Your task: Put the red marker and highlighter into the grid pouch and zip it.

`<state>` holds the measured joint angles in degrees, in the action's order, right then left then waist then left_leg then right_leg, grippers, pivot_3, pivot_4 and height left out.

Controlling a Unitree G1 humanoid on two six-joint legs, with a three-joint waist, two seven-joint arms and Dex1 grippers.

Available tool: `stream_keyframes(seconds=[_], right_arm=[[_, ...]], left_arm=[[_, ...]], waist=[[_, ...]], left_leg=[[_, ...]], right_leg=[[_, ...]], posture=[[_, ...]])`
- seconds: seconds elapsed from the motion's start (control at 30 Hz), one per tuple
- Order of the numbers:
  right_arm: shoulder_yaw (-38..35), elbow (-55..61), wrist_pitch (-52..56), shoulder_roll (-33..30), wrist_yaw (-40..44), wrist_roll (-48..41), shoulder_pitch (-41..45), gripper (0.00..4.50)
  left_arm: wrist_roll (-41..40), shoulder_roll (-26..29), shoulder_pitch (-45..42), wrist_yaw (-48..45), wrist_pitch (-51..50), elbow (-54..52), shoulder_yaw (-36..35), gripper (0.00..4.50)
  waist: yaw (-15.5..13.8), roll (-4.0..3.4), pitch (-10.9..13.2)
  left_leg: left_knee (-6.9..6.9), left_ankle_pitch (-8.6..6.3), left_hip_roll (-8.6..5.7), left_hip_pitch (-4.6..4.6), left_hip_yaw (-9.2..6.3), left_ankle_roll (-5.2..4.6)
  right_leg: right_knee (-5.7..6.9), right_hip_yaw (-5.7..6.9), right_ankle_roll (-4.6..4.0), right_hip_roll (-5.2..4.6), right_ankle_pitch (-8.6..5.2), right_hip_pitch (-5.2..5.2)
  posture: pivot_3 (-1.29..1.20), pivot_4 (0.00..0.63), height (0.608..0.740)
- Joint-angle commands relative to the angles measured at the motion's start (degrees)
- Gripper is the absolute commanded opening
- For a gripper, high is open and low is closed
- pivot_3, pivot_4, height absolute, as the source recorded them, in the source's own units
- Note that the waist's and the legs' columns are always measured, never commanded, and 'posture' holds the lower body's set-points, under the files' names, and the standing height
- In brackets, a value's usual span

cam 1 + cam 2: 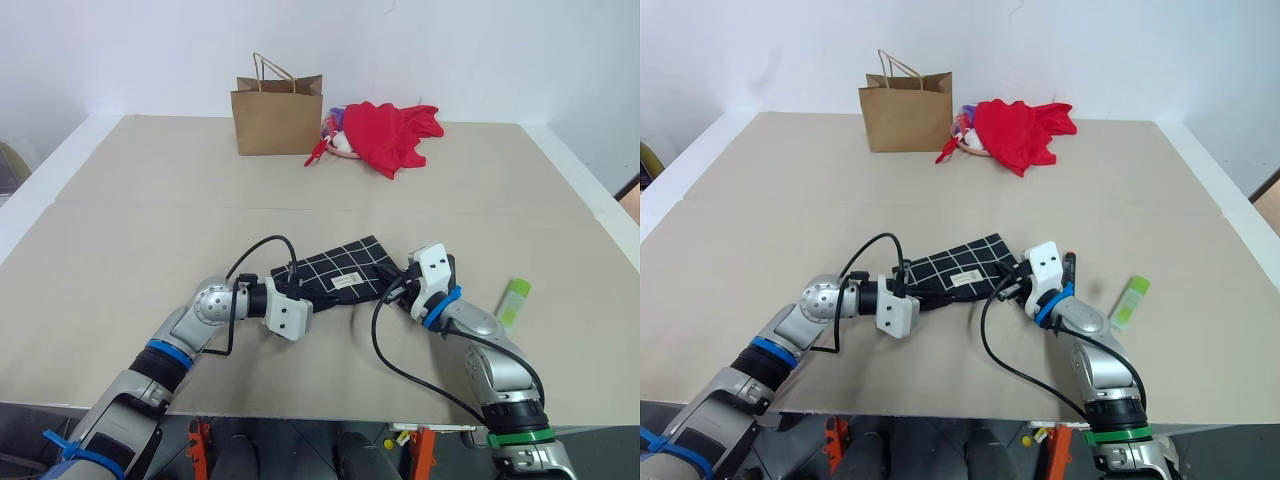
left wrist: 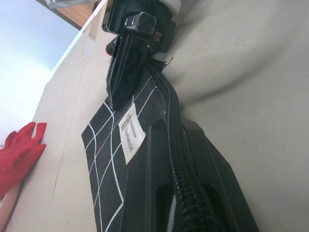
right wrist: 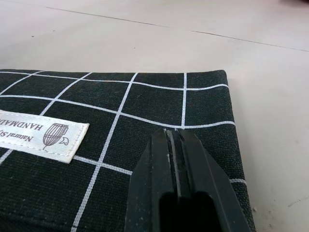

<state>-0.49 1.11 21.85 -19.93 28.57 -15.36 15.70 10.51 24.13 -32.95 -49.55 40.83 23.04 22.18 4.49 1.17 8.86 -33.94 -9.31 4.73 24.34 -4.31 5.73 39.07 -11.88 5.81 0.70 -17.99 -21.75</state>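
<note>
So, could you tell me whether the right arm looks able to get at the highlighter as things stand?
Probably not yet: the right gripper is shut on the grid pouch. The highlighter lies on bare table just to its right, the red marker between them.

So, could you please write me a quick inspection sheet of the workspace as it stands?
Surface: beige table, a seam across it.
Job's things: grid pouch flat between both hands; highlighter lying loose to its right; red marker beside the right hand.
Clutter: brown paper bag and red cloth at the far edge.
Hands: left hand shut at the pouch's zipper edge; right hand shut on the pouch's other end.
Cables: black cables looping off both wrists.
Surroundings: white wall.
</note>
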Motion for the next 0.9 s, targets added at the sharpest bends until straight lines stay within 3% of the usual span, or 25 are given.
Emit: stream_keyframes(seconds=[0.03,0.37,0.4,0.43,0.47,0.5,0.7,0.73,0.77,0.9], right_arm=[[0.0,1.4,-0.3,0.3,0.1,0.0,-0.2,0.0],[0.0,1.4,-0.3,0.3,0.1,0.0,-0.2,0.0],[-3.1,6.2,-2.5,-1.2,2.1,-2.6,-1.3,0.32],[-7.3,11.8,-4.6,-3.6,5.3,-5.6,-5.2,0.32],[-10.1,15.9,-5.8,-5.2,7.6,-8.0,-8.2,0.86],[-11.2,18.3,-7.1,-6.2,9.3,-9.0,-10.2,0.86],[-9.0,19.4,-8.3,-7.2,9.7,-8.2,-10.4,3.49],[-8.9,19.5,-8.4,-7.2,9.9,-8.5,-10.2,3.67],[-8.9,19.7,-8.8,-7.4,10.3,-8.7,-10.1,4.35],[-9.1,21.3,-12.8,-8.2,13.0,-8.5,-11.0,4.44]], left_arm=[[-1.5,-0.3,-0.4,-0.1,0.6,-0.2,0.1,0.03],[-1.5,-0.4,-0.4,-0.2,0.7,-0.1,0.1,0.03],[-7.6,-0.3,-0.9,-3.6,-2.5,-0.9,-1.5,0.01],[-14.3,0.4,-2.1,-8.8,-6.5,-1.3,-3.3,0.01],[-19.1,1.0,-2.9,-12.9,-9.3,-1.3,-4.4,0.0],[-21.6,1.4,-3.4,-15.5,-10.8,-1.2,-4.9,0.0],[-25.5,0.3,-3.1,-19.2,-16.2,-2.7,-6.3,0.0],[-26.9,0.0,-3.1,-19.5,-18.6,-3.7,-6.9,0.0],[-28.1,-0.2,-3.1,-19.8,-20.8,-4.6,-7.5,0.0],[-32.4,0.5,-2.7,-22.0,-29.5,-8.8,-8.9,0.0]], waist=[[0.0,0.0,0.0],[0.0,0.0,0.0],[0.0,0.0,0.0],[-0.3,-0.1,0.1],[-0.5,-0.15,0.1],[-0.4,-0.15,0.1],[0.3,-0.17,0.2],[0.2,-0.2,0.2],[0.2,-0.21,0.2],[0.2,-0.23,0.3]], left_leg=[[0.0,0.0,0.0,0.0,0.0,0.0],[0.01,0.0,0.0,0.0,0.0,0.0],[0.01,0.0,0.0,0.0,0.0,0.0],[0.01,0.0,0.0,0.0,0.0,0.0],[0.02,0.0,-0.01,0.18,-0.02,0.0],[0.03,0.01,-0.02,0.32,-0.05,-0.01],[0.12,-0.03,-0.02,0.29,-0.08,-0.07],[0.12,-0.02,-0.02,0.3,-0.09,-0.08],[0.11,-0.02,-0.02,0.32,-0.1,-0.06],[0.08,-0.01,-0.03,0.35,-0.1,-0.05]], right_leg=[[0.0,0.0,0.0,0.0,0.0,0.0],[0.0,0.0,0.0,0.0,-0.01,0.0],[-0.01,0.0,0.0,0.0,-0.01,0.0],[-0.01,0.0,0.0,0.0,-0.01,0.0],[-0.01,0.02,0.03,0.0,-0.04,-0.13],[0.0,0.07,0.07,0.0,-0.12,-0.17],[-0.03,0.14,-0.05,-0.01,-0.26,-0.17],[-0.02,0.15,-0.05,-0.01,-0.26,-0.18],[-0.02,0.15,-0.05,-0.01,-0.26,-0.18],[-0.02,0.15,-0.03,-0.03,-0.26,-0.17]], posture=[[0.0,0.15,0.74],[0.0,0.15,0.74],[0.0,0.15,0.74],[0.0,0.15,0.74],[0.0,0.15,0.74],[0.0,0.15,0.74],[0.0,0.15,0.74],[0.0,0.15,0.74],[0.0,0.15,0.74],[0.0,0.15,0.74]])
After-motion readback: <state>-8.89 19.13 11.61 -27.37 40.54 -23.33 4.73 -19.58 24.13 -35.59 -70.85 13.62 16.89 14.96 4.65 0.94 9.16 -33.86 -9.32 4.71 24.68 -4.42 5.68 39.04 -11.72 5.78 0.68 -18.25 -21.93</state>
